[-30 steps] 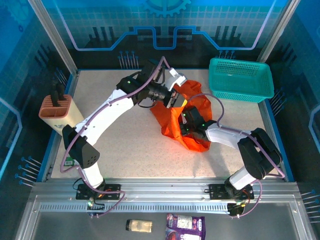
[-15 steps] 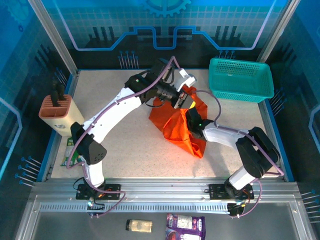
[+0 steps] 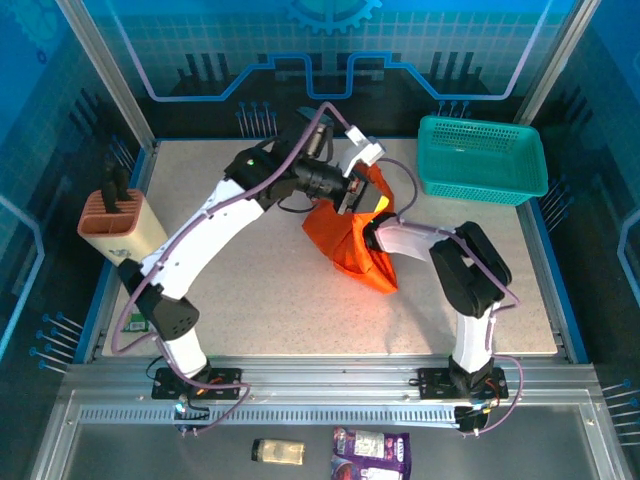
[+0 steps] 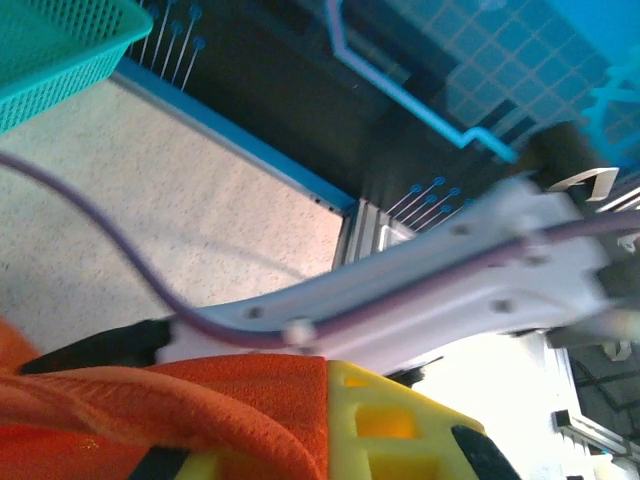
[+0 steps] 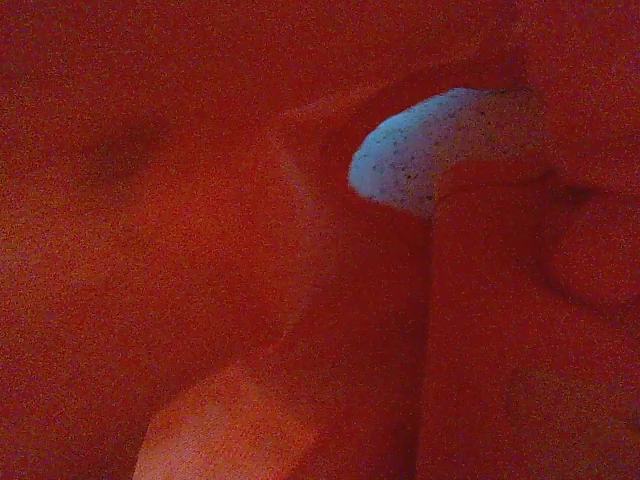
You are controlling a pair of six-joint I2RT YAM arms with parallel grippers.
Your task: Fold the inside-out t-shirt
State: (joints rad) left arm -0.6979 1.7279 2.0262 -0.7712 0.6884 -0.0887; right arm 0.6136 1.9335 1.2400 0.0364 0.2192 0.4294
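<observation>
The orange t-shirt (image 3: 352, 252) is hung bunched over the table (image 3: 260, 290), pinched at its top by the closed left gripper (image 3: 362, 192). The right gripper (image 3: 371, 236) is smothered in cloth, so its jaws cannot be judged. A teal basket (image 3: 482, 158) is set nearby, right.

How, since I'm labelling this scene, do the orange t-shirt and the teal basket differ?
The t-shirt is orange, the basket teal. The t-shirt is soft, bunched cloth; the basket is rigid mesh. The left gripper pinches the t-shirt; the basket sits untouched on the table. Both are one plain colour.
</observation>
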